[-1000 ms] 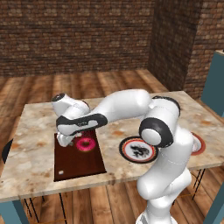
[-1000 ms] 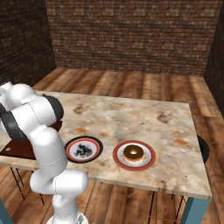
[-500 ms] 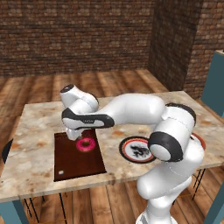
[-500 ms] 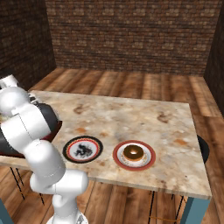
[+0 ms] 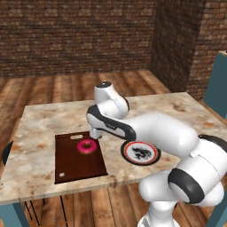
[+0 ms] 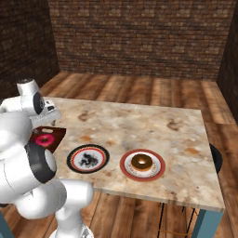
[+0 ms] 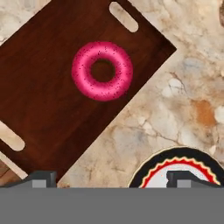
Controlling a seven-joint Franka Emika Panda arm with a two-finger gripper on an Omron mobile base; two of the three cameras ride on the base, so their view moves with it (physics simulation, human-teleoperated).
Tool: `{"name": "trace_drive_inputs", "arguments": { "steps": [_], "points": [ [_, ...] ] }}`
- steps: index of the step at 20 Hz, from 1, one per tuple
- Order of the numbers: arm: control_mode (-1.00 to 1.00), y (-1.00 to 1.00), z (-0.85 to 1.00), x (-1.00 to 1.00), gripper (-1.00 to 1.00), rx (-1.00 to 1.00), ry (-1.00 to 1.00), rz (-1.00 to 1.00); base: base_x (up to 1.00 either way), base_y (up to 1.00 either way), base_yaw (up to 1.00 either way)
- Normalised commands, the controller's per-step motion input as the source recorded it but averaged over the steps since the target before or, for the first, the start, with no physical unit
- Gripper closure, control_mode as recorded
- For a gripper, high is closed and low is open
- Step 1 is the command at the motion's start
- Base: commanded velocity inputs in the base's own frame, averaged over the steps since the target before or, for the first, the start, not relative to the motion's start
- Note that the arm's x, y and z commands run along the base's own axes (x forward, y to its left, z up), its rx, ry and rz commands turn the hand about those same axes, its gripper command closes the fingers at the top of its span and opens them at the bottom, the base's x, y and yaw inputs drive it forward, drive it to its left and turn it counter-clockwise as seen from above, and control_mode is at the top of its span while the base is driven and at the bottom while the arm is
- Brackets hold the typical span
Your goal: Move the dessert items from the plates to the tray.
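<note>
The pink frosted doughnut [image 5: 87, 146] [image 6: 44, 139] [image 7: 102, 71] lies flat on the dark brown tray [image 5: 80, 164] [image 7: 43, 105], toward its handle-slot end. My gripper [image 5: 95, 133] [image 7: 114, 179] hovers open just above the tray's right edge, between the doughnut and the black-rimmed plate [image 5: 140, 152] [image 6: 87, 158] [image 7: 179, 170], with nothing between its fingers. That plate carries no doughnut. The brown caramel doughnut [image 6: 141, 161] sits on the red-rimmed plate [image 6: 158, 169], to the right of the black-rimmed one and well away from the gripper.
Everything rests on a marble-topped table [image 5: 44, 119] [image 6: 139, 121]. A blue cabinet [image 5: 219, 84] stands beyond the table's far right, and a black stool [image 6: 215, 158] sits by the right edge. Brick walls stand well behind.
My hand has risen off the pink doughnut and drawn back toward the tray's right edge. The doughnut stays on the tray. The arm's elbow has swung over.
</note>
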Motion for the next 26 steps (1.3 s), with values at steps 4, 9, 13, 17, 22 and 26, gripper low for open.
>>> {"name": "trace_drive_inputs", "arguments": {
  "steps": [4,9,13,17,22,26],
  "points": [
    [-1.0,-0.84,0.34,-0.11,-1.0,0.11,0.0,0.0,0.0,0.0,0.0],
    [-1.0,-0.92,0.37,0.0,-1.0,0.04,0.0,-0.02,0.0,0.0,0.0],
    [-1.0,-0.98,0.21,0.0,-1.0,0.0,0.06,-0.07,0.0,0.0,0.0],
    [-1.0,-0.99,0.04,0.0,-1.0,0.02,0.1,-0.12,0.0,0.0,0.0],
    [-1.0,-0.88,-0.03,0.0,-1.0,0.0,0.1,-0.14,0.0,0.0,0.0],
    [-1.0,-0.8,0.0,0.0,-1.0,0.0,0.11,-0.13,0.0,0.0,0.0]
  ]
}}
